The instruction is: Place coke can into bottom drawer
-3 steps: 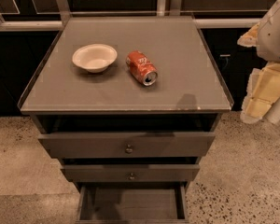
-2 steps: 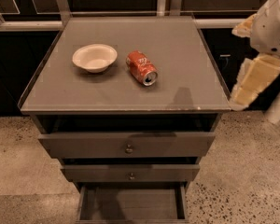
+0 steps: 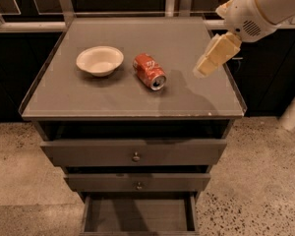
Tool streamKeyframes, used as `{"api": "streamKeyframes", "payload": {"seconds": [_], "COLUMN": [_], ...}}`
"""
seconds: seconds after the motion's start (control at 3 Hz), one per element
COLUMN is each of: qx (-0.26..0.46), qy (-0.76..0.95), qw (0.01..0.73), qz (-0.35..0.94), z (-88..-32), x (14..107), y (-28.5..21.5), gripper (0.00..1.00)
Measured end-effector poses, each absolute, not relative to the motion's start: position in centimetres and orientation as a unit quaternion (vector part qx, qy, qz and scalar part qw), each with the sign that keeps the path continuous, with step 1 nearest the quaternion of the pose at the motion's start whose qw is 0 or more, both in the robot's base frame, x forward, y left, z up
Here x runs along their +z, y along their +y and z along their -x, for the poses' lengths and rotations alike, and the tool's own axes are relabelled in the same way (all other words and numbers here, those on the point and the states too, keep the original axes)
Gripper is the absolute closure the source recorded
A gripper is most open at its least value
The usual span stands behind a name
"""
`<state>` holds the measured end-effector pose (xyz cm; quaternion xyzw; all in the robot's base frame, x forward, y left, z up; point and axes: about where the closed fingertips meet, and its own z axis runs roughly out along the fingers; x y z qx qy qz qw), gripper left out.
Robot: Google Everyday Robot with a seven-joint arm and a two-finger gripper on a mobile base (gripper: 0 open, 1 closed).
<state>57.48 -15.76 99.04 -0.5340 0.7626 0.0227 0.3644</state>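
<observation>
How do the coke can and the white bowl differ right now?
The coke can is red and lies on its side; the white bowl stands upright, wider than the can. Both rest on the cabinet top, apart. The gripper hovers right of the can.

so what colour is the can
The coke can is red with white lettering, camera view; gripper hovers right of it.

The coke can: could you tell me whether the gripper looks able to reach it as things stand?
Probably yes. The gripper hangs over one end of the cabinet top, and nothing stands between it and the coke can. The white bowl sits on the can's far side, out of the way.
</observation>
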Motion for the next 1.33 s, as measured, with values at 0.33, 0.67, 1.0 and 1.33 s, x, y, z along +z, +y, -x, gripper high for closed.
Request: {"api": "streamKeyframes", "payload": {"seconds": [0.33,0.67,1.0,1.33], "qx": [0.022,0.047,0.096,0.130], "qy": [0.761,0.768,0.775,0.784], "qw": [0.370,0.389,0.415,0.424], "qz": [0.532,0.507,0.467,0.434], "z": [-57.8,-56.7,-58.9,-62.0], "x": [99.1,98.3,95.4,92.1], "y": [-15.6,-14.9,-11.9,-9.5], "gripper": [0.00,0.00,0.00,0.00]}}
